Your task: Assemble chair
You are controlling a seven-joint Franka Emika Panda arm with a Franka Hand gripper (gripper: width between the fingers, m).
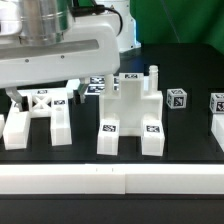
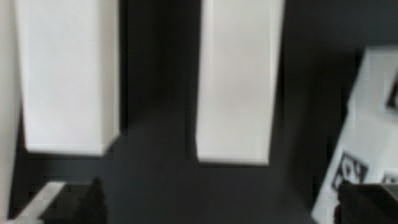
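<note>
Spread wide and gripping nothing, the hand hangs over the H-shaped piece at the exterior view's left.

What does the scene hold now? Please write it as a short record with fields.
table: black, parts spread on it
centre: chair block, white, tagged, peg upright at its top
exterior view's left: tagged piece, close to the arm
exterior view's right: two small tagged pieces
end effector: open, holding nothing

H-shaped piece at ext. view's left — seat block centre, small part further right.
</note>
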